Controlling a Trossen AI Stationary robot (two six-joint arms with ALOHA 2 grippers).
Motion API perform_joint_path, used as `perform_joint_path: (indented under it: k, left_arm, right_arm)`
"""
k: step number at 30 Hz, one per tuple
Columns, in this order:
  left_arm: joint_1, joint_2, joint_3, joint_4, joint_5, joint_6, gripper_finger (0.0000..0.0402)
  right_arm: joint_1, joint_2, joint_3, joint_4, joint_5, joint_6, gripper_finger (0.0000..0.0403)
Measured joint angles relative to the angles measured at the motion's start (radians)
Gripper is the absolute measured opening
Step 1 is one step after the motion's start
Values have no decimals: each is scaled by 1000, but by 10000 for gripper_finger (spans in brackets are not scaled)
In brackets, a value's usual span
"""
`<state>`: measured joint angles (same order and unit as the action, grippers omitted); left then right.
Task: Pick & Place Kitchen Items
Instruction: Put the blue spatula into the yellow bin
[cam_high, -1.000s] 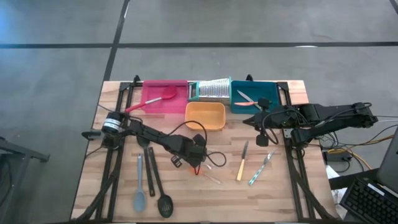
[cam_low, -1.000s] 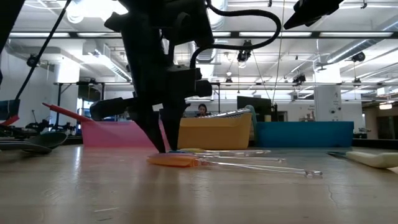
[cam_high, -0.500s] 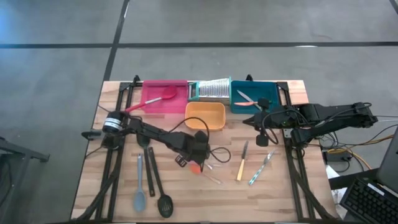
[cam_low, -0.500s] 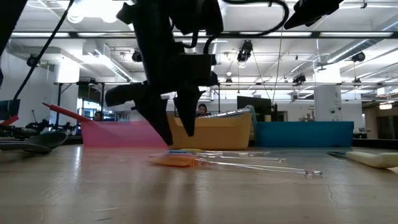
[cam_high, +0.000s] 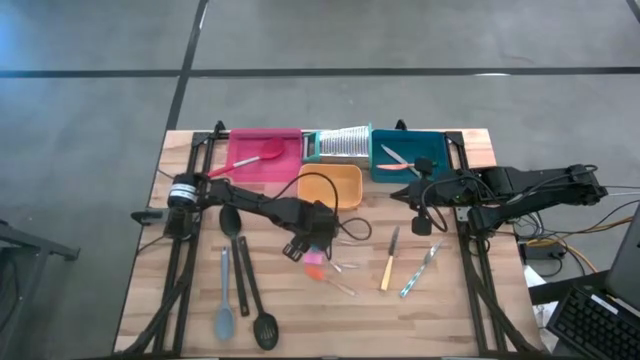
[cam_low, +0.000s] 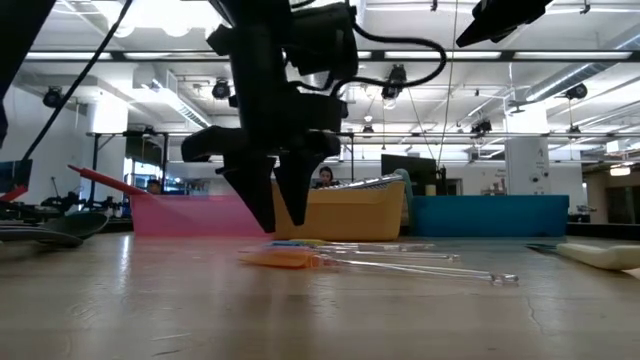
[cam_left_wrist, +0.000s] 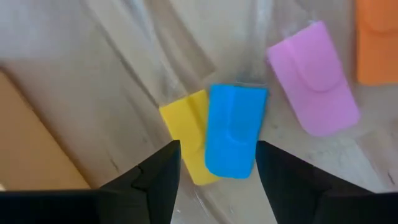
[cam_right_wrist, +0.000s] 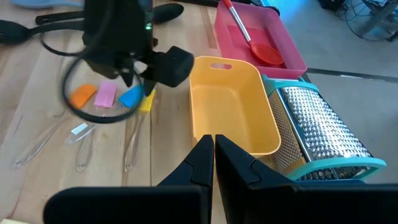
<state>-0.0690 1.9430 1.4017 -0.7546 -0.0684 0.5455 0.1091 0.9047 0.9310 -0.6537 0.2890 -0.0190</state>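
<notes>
Spoons and ladles lie on the bench's left side: a grey-blue spoon (cam_high: 223, 312) and a black slotted ladle (cam_high: 263, 326) near the front edge. A red spoon (cam_high: 250, 160) rests in the pink tray (cam_high: 243, 143) at the back edge. Mid-bench, the left gripper (cam_high: 316, 243) hangs just above a cluster of tiny pieces, its fingers now spread apart where a second ago they were nearly closed low on the bench. The blue piece (cam_left_wrist: 234, 130), yellow piece (cam_left_wrist: 185, 129), pink piece (cam_left_wrist: 315, 78) and orange piece (cam_left_wrist: 375, 41) all lie on the wood, unheld, so the pick probably failed or was released. Further right, the right gripper (cam_right_wrist: 214, 148), fingers together, waits near the teal tray (cam_high: 437, 148).
</notes>
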Motion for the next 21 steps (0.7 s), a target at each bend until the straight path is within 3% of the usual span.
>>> perform_joint_path:
  k: [9,21]
  left_arm:
    - [35,21,-4,26,106,-120,210]
    - [21,68,-11,31,101,-204,209]
  right_arm:
    - [0,0,0,0,0,1,8]
    - [0,0,0,0,0,1,8]
